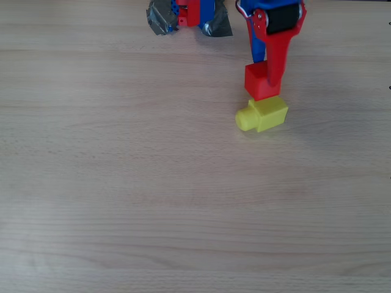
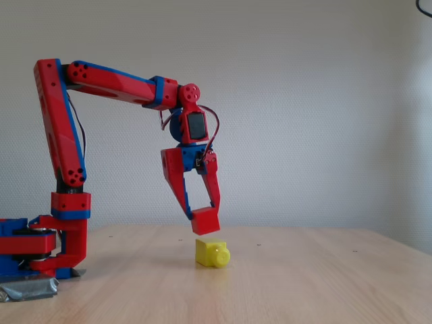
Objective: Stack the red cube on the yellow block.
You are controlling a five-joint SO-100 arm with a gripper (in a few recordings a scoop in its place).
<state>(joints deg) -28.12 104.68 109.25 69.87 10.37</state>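
Note:
The red cube (image 1: 261,81) (image 2: 206,220) hangs tilted between the fingers of my red and blue gripper (image 1: 266,76) (image 2: 202,214), which is shut on it. Directly beneath it, with a narrow gap showing in the fixed view, the yellow block (image 1: 266,113) (image 2: 210,252) rests on the wooden table. Its round stub points left in the overhead view and toward the camera in the fixed view. In the overhead view the cube overlaps the block's far edge.
The arm's base (image 2: 40,246) (image 1: 190,13) is fixed with grey tape (image 1: 160,19) at the table's far edge in the overhead view, at the left in the fixed view. Bare wooden tabletop (image 1: 153,195) spreads around the block.

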